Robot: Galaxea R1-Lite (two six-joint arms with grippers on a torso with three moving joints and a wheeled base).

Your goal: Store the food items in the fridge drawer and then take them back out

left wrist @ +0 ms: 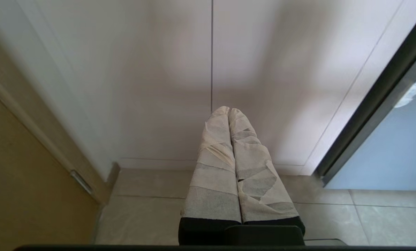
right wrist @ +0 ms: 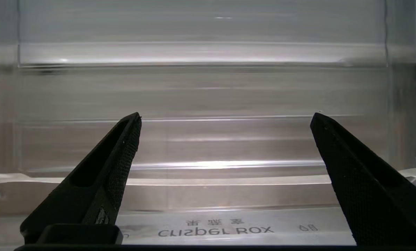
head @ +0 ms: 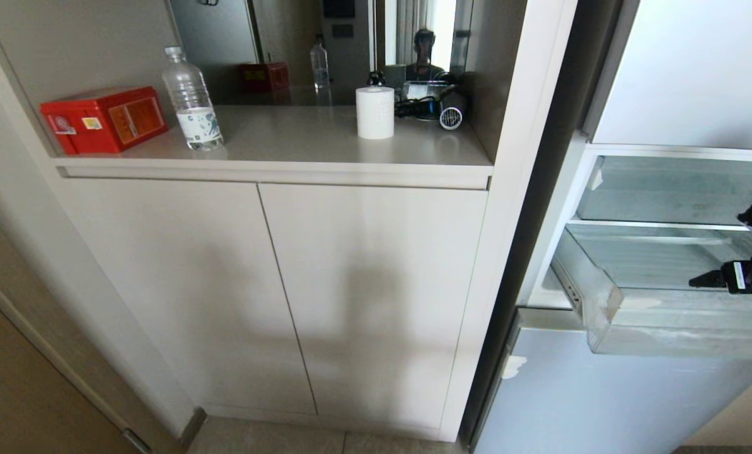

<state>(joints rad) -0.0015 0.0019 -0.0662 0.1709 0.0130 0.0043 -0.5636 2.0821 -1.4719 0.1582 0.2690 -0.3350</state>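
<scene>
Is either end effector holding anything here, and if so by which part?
Nothing is held. The right end effector is open and empty over the drawer; the left end effector is shut on nothing.

A red box (head: 104, 118) sits at the left of the counter (head: 300, 142), a water bottle (head: 191, 101) just beside it; a white paper roll (head: 375, 112) stands further right, near a hair dryer (head: 448, 113); two cabinet doors (head: 275, 290) below are closed; a mirror (head: 325, 44) behind reflects a person (head: 423, 53).
</scene>
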